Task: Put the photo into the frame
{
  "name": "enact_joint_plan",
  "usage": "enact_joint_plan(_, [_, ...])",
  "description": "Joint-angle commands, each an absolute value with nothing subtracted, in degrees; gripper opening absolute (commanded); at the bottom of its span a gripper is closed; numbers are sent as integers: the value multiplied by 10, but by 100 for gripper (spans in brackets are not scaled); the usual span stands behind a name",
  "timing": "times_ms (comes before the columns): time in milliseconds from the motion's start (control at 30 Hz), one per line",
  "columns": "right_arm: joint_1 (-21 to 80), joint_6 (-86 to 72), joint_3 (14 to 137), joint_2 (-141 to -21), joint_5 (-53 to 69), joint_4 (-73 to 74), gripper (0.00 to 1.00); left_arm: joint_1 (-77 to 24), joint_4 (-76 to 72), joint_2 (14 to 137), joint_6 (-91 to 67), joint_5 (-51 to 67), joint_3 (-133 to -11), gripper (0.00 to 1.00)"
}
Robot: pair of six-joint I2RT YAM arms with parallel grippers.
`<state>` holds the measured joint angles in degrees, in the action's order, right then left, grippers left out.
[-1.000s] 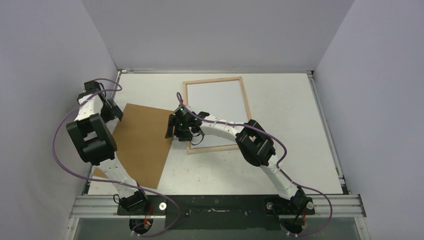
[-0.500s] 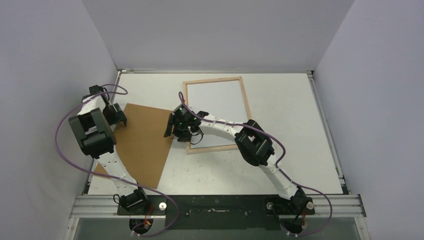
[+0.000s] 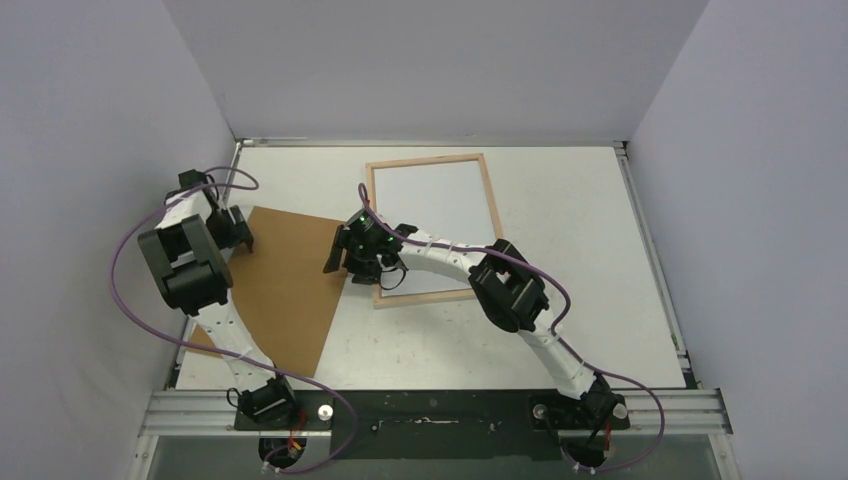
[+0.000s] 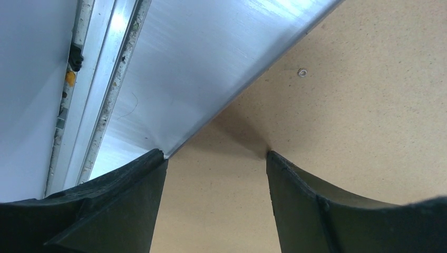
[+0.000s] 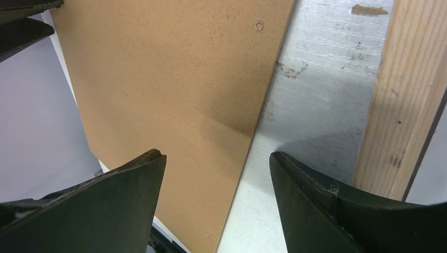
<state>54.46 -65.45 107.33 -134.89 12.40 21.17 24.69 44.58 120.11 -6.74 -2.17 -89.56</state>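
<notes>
Jaws wide, empty: left gripper and right gripper straddle opposite backing board edges; narrow table strip parts board from frame

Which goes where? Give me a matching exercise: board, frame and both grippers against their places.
1 brown board
2 frame
3 left gripper
4 right gripper

A over the board's right edge, beside the frame
B bare wood side up, right of the board
C over the board's left edge, near its far corner
D lying askew, left of the frame

Pairs: 1-D, 2-B, 3-C, 4-A
</notes>
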Motion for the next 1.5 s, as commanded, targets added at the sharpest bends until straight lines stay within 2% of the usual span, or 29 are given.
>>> enact_joint_plan(0, [552,-655,1042,-1380,108,251,76,243,408,1221,-51,-30,-883,68])
enact_joint_plan(167, [552,-658,1037,-1373,99,254,77,236,418,1227,-52,-53,-884,68])
enact_joint_plan(433, [554,-658,1027,-1374,140,152,78,241,439,1260,-92,88,-878,67])
enact_joint_plan(700, [554,-691,1007,-1377,186,9,78,243,451,1259,-120,128,-863,66])
enact_joint_plan(1000, [552,-682,1004,-1343,205,-99,78,243,456,1248,-134,135,-853,65])
enact_joint_plan(1467, [550,-641,1000,-1288,188,-118,77,249,467,1219,-156,128,-837,62])
